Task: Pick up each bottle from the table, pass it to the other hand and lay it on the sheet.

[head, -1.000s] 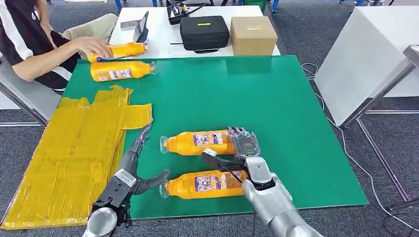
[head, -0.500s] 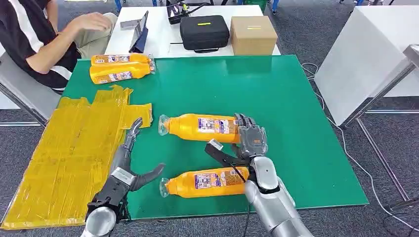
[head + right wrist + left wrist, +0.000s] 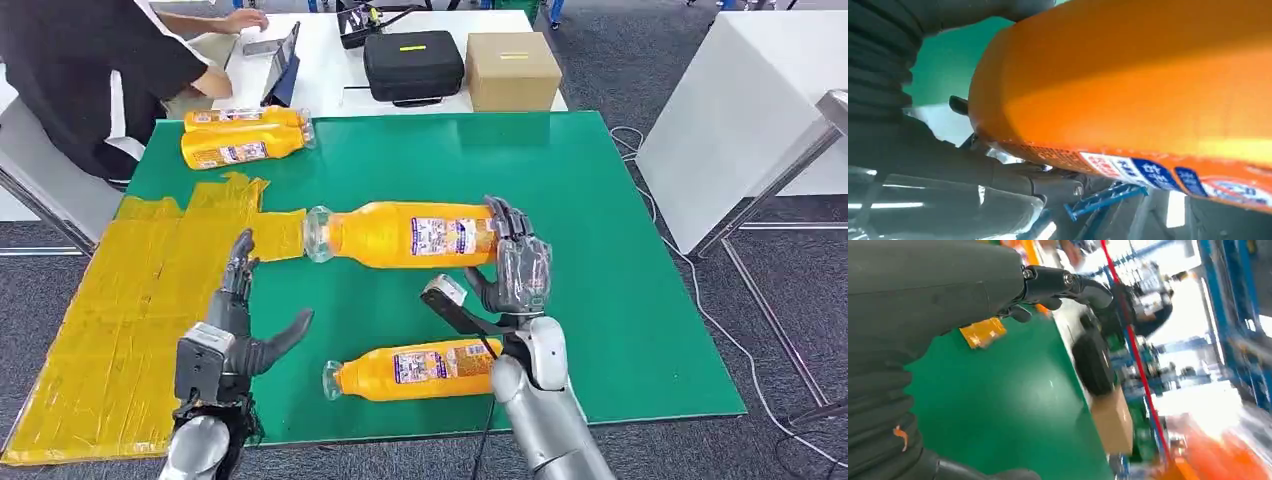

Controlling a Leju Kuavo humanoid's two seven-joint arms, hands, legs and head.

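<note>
Four orange bottles are in sight. The right hand (image 3: pixel 515 268) grips the base end of the held bottle (image 3: pixel 400 234), which hangs level above the green table (image 3: pixel 600 250) with its clear cap end reaching toward the yellow sheet (image 3: pixel 130 300); in the right wrist view its orange body (image 3: pixel 1128 75) sits close against the palm. A second bottle (image 3: pixel 410 368) lies flat near the table's front edge, just beside the right forearm. Two more bottles (image 3: pixel 240 135) lie touching side by side at the far left corner, beside a seated person (image 3: pixel 90 70). The left hand (image 3: pixel 235 320) is empty, fingers spread and thumb out, hovering by the sheet's inner edge. The middle and right of the green surface are bare. On the white table behind stand one black case (image 3: pixel 413 65) and one cardboard box (image 3: pixel 512 70).
</note>
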